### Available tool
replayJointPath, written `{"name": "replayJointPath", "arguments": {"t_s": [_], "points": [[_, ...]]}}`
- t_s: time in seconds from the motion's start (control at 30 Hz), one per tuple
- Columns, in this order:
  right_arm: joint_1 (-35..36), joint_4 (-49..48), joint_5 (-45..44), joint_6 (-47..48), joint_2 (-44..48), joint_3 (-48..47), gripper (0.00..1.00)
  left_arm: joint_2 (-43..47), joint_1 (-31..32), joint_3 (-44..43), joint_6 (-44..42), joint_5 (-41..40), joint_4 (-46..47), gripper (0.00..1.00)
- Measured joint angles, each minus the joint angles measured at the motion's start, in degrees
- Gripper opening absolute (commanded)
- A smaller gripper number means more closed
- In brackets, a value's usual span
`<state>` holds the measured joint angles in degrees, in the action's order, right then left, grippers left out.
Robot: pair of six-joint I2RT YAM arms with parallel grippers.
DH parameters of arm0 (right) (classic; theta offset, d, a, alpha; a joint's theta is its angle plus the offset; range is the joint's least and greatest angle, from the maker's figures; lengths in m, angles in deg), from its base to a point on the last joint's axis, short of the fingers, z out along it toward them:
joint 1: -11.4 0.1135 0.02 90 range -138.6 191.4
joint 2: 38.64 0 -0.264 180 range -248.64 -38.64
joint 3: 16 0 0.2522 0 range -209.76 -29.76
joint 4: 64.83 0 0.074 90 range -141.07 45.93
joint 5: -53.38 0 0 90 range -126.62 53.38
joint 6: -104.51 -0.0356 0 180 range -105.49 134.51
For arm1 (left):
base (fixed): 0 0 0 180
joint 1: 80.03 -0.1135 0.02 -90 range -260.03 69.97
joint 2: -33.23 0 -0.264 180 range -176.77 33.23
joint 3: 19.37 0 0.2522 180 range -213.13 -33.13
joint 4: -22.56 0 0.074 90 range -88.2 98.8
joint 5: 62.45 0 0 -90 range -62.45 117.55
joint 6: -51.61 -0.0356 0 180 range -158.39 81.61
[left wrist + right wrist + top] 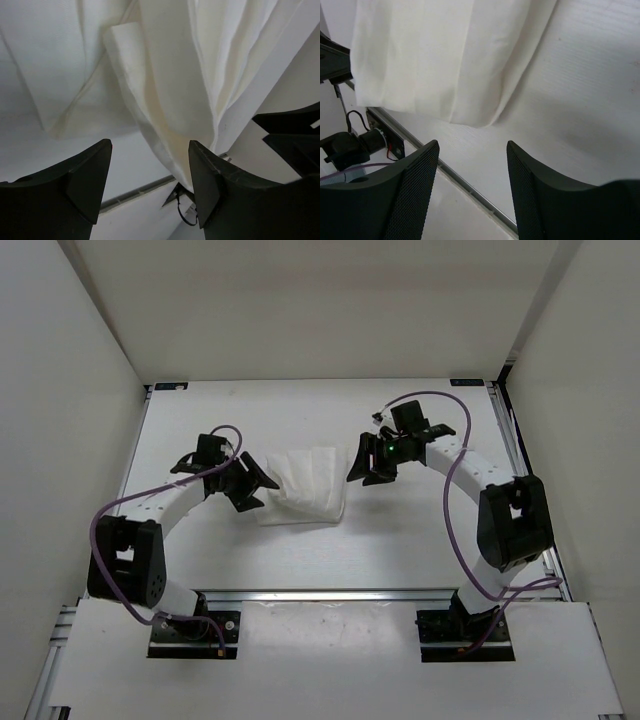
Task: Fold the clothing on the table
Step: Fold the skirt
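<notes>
The clothing (305, 485) lies as a folded white bundle in the middle of the table (420, 540). My left gripper (258, 490) stands open at its left edge, and in the left wrist view the creased fabric (170, 75) hangs just past the open left gripper (150, 143), a fold close to the right finger (205, 175). Nothing is pinched between the jaws. To the right of the bundle my right gripper (365, 472) is open, a short way off it. The right wrist view has the clothing (440, 55) ahead of the empty right gripper (472, 144), with bare table between.
An aluminium rail (330, 593) runs along the table's near edge, with both arm bases on its near side. White walls (60, 390) close in the left, right and back. Purple cables (455, 530) loop beside each arm. The rail (470, 187) also shows in the right wrist view.
</notes>
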<state>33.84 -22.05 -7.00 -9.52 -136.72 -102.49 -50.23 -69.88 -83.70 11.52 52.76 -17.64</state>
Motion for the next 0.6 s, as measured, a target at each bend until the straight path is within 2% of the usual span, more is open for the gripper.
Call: {"name": "replayJointPath", "arguments": {"t_s": [0.2,0.4,0.53,0.6], "points": [[1.11,0.07,-0.87,0.7,0.92,2.36,0.62,-0.68,1.95,-0.94,4.57,2.08,4.35,0.72],[1.6,0.28,-0.85,0.94,0.98,2.51,0.62,-1.09,1.95,-4.11,6.67,3.26,6.27,0.76],[1.42,0.28,-0.98,1.11,0.98,2.51,0.62,-1.99,2.16,-4.26,7.23,3.89,7.19,0.74],[1.22,0.28,-0.98,1.2,0.98,2.51,0.62,-2.67,2.51,-4.28,7.21,3.82,7.26,0.7]]}}
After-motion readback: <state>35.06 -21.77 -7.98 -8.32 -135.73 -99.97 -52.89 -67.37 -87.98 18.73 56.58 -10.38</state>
